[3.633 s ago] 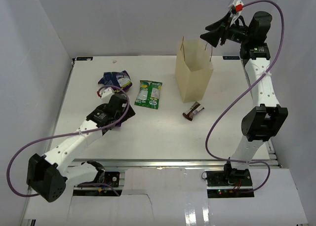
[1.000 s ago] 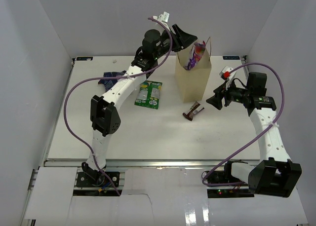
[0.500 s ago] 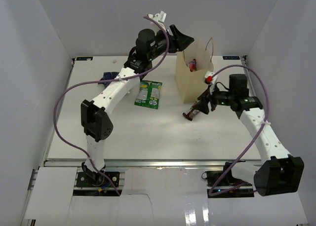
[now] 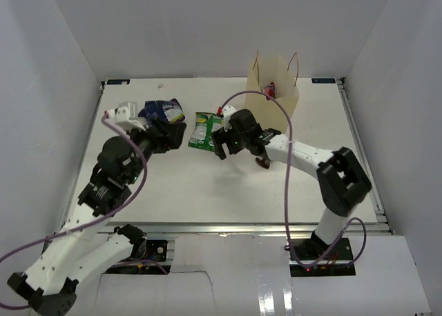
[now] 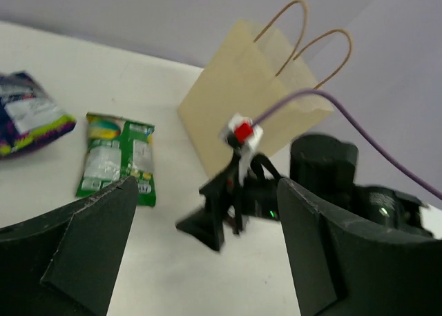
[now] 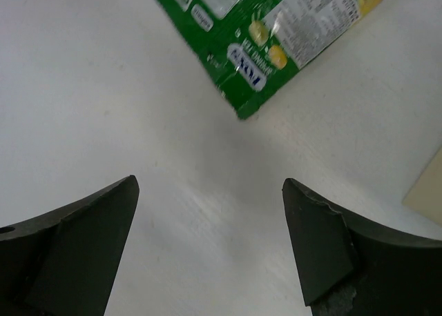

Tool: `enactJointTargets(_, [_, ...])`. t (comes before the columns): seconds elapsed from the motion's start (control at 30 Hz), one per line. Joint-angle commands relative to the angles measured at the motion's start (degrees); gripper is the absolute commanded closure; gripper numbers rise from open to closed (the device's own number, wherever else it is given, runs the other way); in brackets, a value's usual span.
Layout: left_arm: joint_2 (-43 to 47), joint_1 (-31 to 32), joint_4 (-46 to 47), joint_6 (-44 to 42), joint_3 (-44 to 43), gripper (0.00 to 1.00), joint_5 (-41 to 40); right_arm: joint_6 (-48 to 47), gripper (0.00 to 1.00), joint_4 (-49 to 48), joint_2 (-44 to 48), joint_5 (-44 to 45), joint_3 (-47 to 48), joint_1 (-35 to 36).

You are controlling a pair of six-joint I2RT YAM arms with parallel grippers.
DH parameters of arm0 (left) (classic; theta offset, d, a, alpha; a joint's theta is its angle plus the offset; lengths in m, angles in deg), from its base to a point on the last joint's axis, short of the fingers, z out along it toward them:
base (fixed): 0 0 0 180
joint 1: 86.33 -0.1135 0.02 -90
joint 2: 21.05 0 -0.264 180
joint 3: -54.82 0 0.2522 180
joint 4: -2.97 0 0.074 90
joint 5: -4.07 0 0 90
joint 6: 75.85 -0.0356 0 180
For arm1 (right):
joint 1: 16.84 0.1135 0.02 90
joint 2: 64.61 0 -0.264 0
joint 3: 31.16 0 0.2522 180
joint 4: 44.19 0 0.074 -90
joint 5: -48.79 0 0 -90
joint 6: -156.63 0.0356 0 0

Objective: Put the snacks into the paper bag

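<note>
The paper bag (image 4: 273, 95) stands upright at the back, with a purple snack (image 4: 269, 90) showing inside. A green-white pack (image 4: 206, 132) lies flat left of the paper bag. A purple-blue bag (image 4: 163, 110) lies further left. A brown chocolate bar (image 4: 264, 161) is partly hidden behind my right arm. My right gripper (image 4: 224, 149) is open and empty, low over the table beside the near edge of the green-white pack (image 6: 276, 33). My left gripper (image 4: 171, 133) is open and empty, just near of the purple-blue bag (image 5: 27, 112). The left wrist view also shows the paper bag (image 5: 252, 95), the green-white pack (image 5: 116, 161) and my right gripper (image 5: 210, 226).
White walls close in the table on the left, back and right. My right arm stretches across the table in front of the paper bag. A corner of the paper bag (image 6: 429, 192) shows at the right edge of the right wrist view.
My left arm has drawn back from above the paper bag down to the left side. My right gripper has moved left from the chocolate bar to the green-white pack.
</note>
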Motion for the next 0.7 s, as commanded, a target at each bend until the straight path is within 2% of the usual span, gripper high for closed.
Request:
enactJointTargets(0.0, [8.4,-0.1,-13.6,8.5,7.6,0.07,-7.9,11.7,0.10,-4.7,-10.0,12.4,10.7,-0.3])
enactJointTargets(0.03, [13.0,-0.1,-15.0,10.3,8.8,0.06,-8.3,12.5,0.10,-4.4,-12.1,12.7,14.9,-0.4])
enactJointTargets(0.13, [19.7,-0.1,-18.8,15.6,12.4,0.02,-9.1,14.0,0.10,-4.5,-19.3,12.8,22.1,-0.5])
enactJointTargets(0.3, [21.7,-0.1,-22.8,19.4,14.0,0.02,-10.0,18.5,0.10,-4.5,-31.1,14.5,32.2,-1.4])
enactJointTargets(0.5, [17.1,-0.1,-24.9,19.3,11.9,0.02,-8.6,22.5,0.10,-4.6,-34.9,16.2,33.4,-1.8])
enactJointTargets(0.67, [15.6,-0.1,-24.5,20.1,12.5,0.02,-8.3,25.6,0.04,-4.6,-36.2,14.1,31.3,-2.4])
